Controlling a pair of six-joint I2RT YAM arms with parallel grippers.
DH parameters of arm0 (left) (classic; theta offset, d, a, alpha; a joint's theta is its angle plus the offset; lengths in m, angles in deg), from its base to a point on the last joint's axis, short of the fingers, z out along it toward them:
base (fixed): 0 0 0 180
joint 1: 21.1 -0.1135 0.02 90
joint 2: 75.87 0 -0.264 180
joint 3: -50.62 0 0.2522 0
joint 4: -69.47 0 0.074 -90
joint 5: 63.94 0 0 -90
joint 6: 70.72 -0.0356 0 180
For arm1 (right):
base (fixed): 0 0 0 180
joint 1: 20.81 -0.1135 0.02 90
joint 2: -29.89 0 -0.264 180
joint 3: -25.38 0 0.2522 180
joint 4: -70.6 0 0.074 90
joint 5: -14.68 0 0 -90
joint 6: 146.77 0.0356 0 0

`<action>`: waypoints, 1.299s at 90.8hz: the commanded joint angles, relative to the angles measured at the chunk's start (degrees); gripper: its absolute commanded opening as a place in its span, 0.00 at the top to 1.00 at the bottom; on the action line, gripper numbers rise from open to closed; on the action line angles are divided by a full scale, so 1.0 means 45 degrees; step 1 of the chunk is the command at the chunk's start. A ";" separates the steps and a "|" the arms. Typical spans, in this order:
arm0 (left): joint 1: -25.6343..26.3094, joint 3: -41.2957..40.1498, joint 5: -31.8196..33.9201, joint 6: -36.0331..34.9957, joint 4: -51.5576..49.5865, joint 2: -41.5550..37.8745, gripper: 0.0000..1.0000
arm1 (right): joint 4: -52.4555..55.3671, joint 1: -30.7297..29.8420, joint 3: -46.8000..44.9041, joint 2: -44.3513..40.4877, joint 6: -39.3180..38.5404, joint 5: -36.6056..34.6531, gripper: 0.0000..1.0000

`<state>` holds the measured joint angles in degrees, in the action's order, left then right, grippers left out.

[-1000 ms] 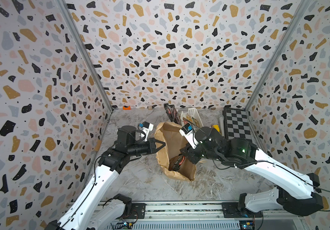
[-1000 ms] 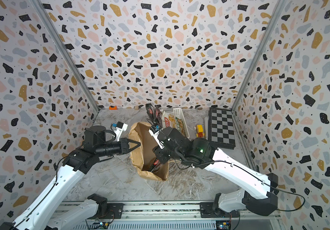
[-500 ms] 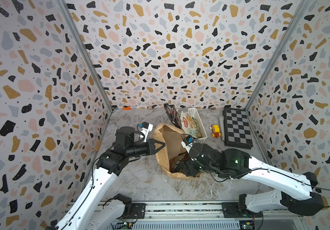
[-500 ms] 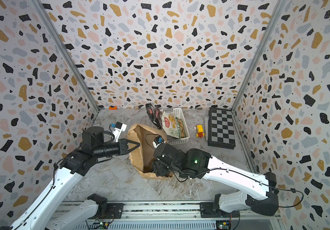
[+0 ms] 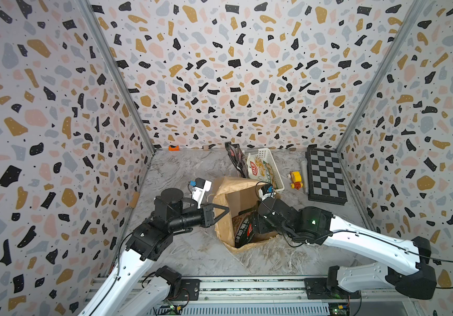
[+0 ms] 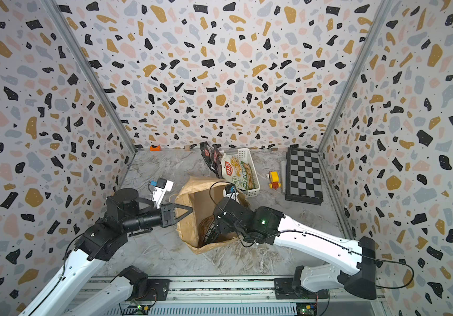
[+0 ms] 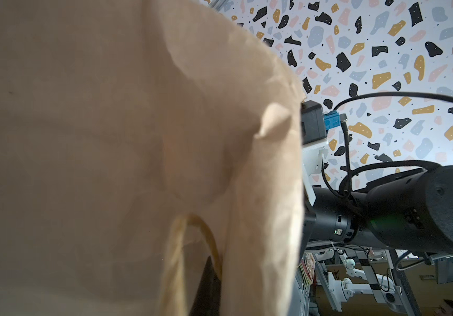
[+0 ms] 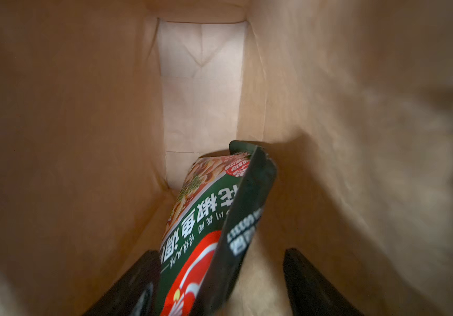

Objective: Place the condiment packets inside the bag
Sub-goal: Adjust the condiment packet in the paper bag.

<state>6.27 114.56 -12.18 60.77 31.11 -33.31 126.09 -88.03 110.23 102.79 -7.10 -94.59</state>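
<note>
Right hand (image 8: pixel 220 251), released and spread inside the bag (image 5: pixel 233 184), straddles the green condiment packet (image 8: pixel 214 219) at the mouth's 6 o'clock; retracting may drag it out, or tear the rim that left hand (image 5: pixel 225 210) pinches.

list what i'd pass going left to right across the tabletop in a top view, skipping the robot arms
orange tag → brown paper bag → white basket → yellow-red toy → grey rod → chessboard
</note>
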 commanded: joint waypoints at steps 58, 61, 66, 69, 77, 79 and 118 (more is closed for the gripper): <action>0.0415 0.0759 -0.0899 0.1777 0.0165 0.1215 1.00 | 0.1681 0.0250 0.4743 0.0816 -0.7645 0.1611 1.00; 0.0405 0.0696 -0.1051 0.2246 0.0314 0.1231 1.00 | 0.2175 0.0250 0.5115 0.0934 -0.7691 0.1689 1.00; 0.0407 0.0536 -0.1085 0.2877 0.0401 0.1182 1.00 | 0.2806 0.0251 0.5538 0.1156 -0.7707 0.1801 1.00; 0.0419 0.0433 -0.0999 0.3133 0.0341 0.1097 1.00 | 0.3039 0.0251 0.5732 0.1296 -0.7699 0.1891 1.00; 0.0407 0.0345 -0.0393 0.3309 -0.0454 0.0908 1.00 | 0.3365 0.0271 0.5859 0.1675 -0.7670 0.2032 1.00; 0.0417 0.0338 -0.0234 0.3257 -0.0677 0.0862 1.00 | 0.3378 0.0270 0.5808 0.1754 -0.7637 0.1947 1.00; 0.0413 0.1696 0.4225 -0.0689 -0.6499 0.1113 1.00 | 0.2913 0.0451 0.7504 0.5304 -0.7020 -0.0686 1.00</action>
<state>7.91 117.70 -2.83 66.91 15.75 -29.18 140.98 -86.54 138.63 125.88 -38.90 -92.01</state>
